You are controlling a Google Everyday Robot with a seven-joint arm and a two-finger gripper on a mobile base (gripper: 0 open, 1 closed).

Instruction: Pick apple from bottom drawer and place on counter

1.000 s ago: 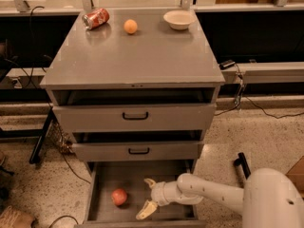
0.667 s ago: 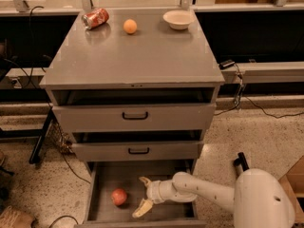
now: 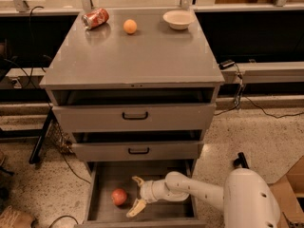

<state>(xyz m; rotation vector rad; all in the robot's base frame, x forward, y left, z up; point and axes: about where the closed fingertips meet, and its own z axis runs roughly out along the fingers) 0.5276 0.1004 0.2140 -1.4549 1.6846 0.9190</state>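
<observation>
The red apple [image 3: 119, 196] lies on the grey floor of the open bottom drawer [image 3: 99, 213], towards its left side. My gripper [image 3: 136, 194] is inside the same drawer, just right of the apple. It is open, one finger above and one below, and both point left at the apple without touching it. My white arm [image 3: 199, 190] reaches in from the lower right. The counter [image 3: 135, 56] is the grey cabinet top above.
On the counter's far edge lie a tipped red soda can [image 3: 95, 18], a small orange fruit [image 3: 130, 26] and a white bowl [image 3: 178, 19]. The two upper drawers [image 3: 135, 117] with black handles overhang the bottom drawer. A cardboard box [image 3: 289, 194] stands at the right.
My gripper has moved left along the bottom drawer, closing most of the gap to the apple. The apple has not moved.
</observation>
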